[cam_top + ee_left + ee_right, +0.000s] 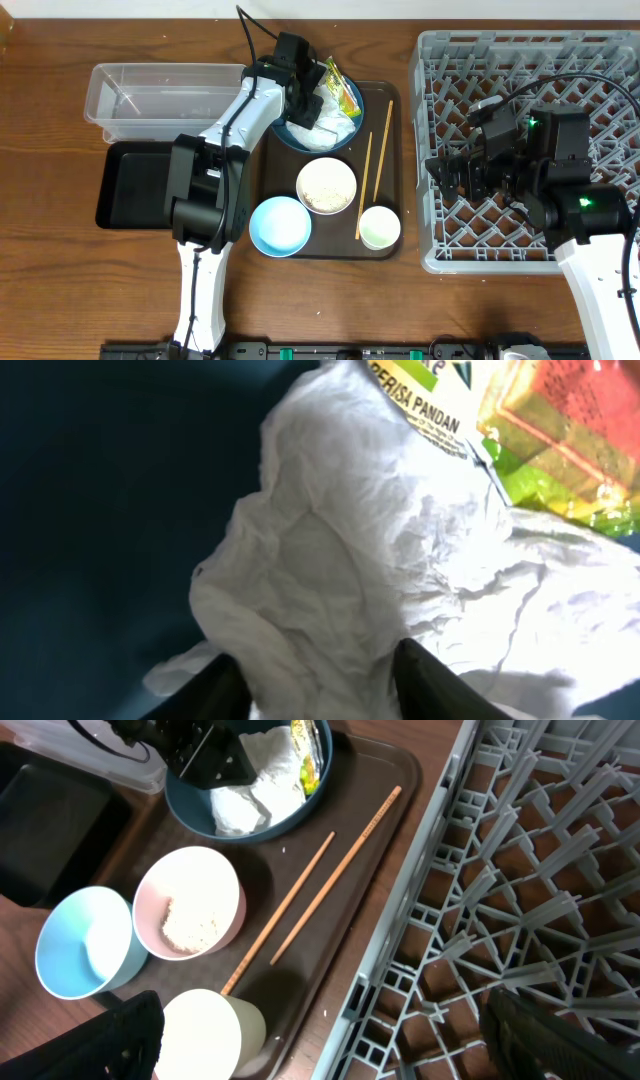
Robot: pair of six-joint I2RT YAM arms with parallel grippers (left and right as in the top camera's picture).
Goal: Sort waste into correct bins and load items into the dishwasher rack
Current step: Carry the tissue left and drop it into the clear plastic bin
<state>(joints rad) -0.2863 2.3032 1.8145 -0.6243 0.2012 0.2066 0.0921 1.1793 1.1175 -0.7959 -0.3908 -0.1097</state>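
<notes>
Clear tub (165,95) and black tray (125,190) sat far left as the bins; my left end effector (325,695) was down in the dark blue bowl (100,510), fingers flanking a crumpled napkin (330,580), grip I couldn't confirm; wrapper (560,450) alongside read "PERISA PANDAN"; right end effector (452,168) hung wide over the rack (600,60), likely parked for dishes

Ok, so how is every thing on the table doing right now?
dark blue bowl: holds napkins and wrapper
cream bowl: upright, rice inside
light blue bowl: upright, empty
white cup: upright, looks empty
chopsticks: lying flat on brown tray
clear tub: empty
black tray: empty
rack: no dishes seen in it
left fingers: either side of the napkins, grip unclear
right fingers: wide open, holding nothing
</notes>
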